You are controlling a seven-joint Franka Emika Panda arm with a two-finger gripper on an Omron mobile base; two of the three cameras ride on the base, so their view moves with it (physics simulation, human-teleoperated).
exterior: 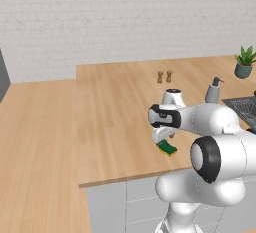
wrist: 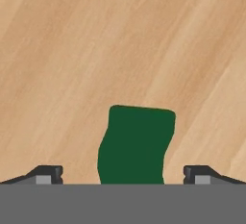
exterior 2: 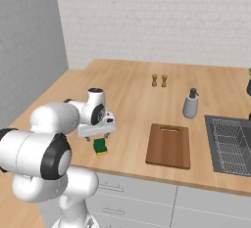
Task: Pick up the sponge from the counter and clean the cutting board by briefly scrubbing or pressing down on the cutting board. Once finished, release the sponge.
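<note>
While jaws stand wide, sponge (wrist: 136,143) lies unlabelled on counter (wrist: 120,40).

Landmark: dark grey metal sink basin with a wire rack (exterior 2: 230,144), set into the worktop at the right.
Soap: grey pump-top dispenser bottle (exterior 2: 190,103), upright, just beside the sink's far left corner.
Shakers: two small brown wooden shakers (exterior 2: 159,80), side by side, well left of the sink and farther back.
Plant: green leafy plant in a teal pot (exterior: 244,63), behind the sink, near the white brick wall (exterior 2: 162,16).

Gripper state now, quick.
Gripper: open, fingertips apart on either side of the sponge, holding nothing.
</note>
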